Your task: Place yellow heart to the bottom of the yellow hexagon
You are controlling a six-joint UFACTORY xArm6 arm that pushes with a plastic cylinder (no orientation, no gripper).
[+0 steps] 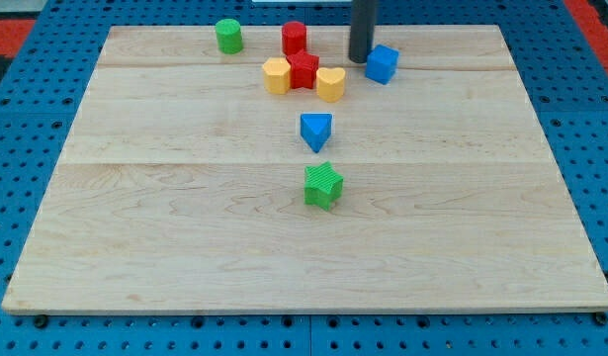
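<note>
Tool = bare rod, no jaws; my tip [360,59] parked near view's top, beside blue cube [383,63]. Yellow heart [330,84] sat right of red block [304,70], yellow hexagon [276,75] left. Heart not yet pushed below hexagon.

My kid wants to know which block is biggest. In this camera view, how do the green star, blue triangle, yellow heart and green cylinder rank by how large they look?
1. green star
2. blue triangle
3. yellow heart and green cylinder look about alike.

The star lies nearest the view's bottom, probably closest to the camera, so true sizes stay unsure.
</note>
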